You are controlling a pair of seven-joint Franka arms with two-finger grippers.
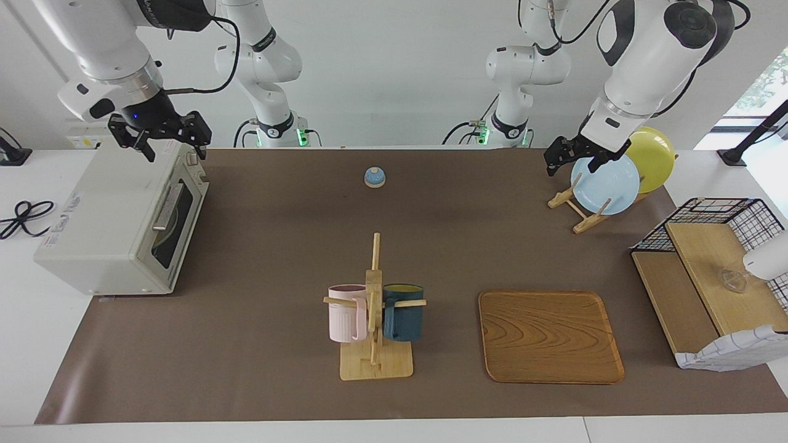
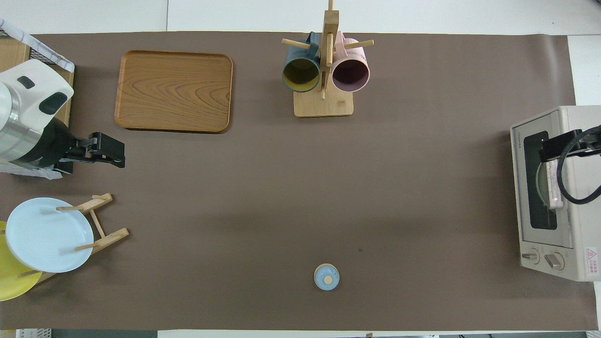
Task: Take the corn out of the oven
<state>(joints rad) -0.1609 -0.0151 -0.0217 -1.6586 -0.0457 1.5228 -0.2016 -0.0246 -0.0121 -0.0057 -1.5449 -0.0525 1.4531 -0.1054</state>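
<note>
The off-white oven stands at the right arm's end of the table, its dark glass door shut and its metal bar handle facing the table's middle. Through the glass in the overhead view only a pale round dish shows. The corn is hidden. My right gripper hangs open just over the oven's top edge above the door, holding nothing. My left gripper is open and empty in the air between the plate rack and the wooden tray at the left arm's end. From above, the oven lies under the right gripper.
A wooden mug rack with a pink and a dark blue mug stands mid-table, a wooden tray beside it. A small blue bell sits nearer the robots. A blue plate and a yellow plate lean in their rack. A wire shelf stands at the left arm's end.
</note>
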